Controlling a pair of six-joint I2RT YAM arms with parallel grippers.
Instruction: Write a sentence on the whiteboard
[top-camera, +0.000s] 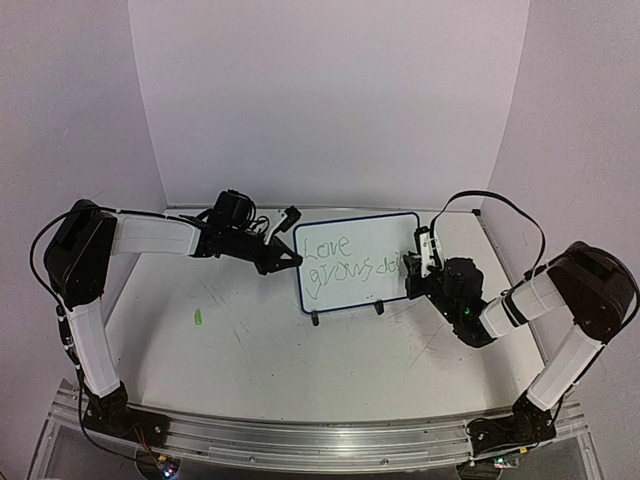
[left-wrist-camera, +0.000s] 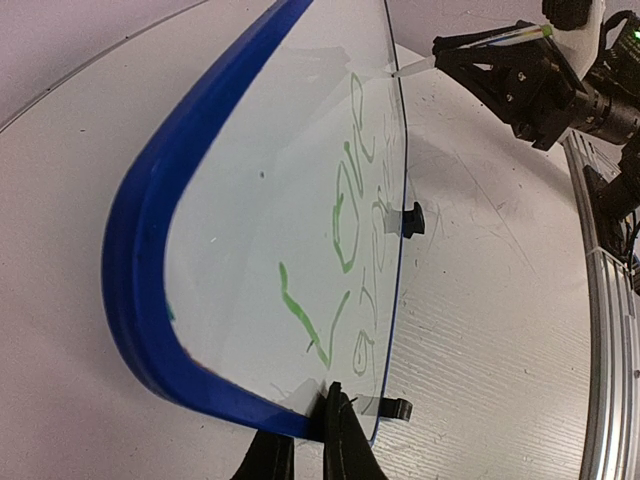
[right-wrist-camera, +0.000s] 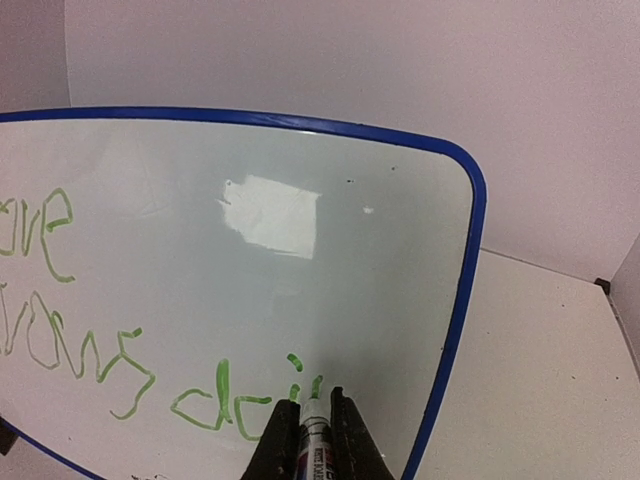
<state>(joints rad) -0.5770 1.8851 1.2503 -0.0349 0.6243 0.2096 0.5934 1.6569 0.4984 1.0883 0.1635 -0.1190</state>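
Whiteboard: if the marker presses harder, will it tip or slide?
Probably tippy: the whiteboard stands on two small feet. Looks stiff, no bend showing. The left gripper pinching its edge should steady it against the marker.

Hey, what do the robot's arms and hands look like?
The left arm and right arm have white links between bulky black joints. The left hand and right hand are black and tapered. Thin black cables loop beside each arm.
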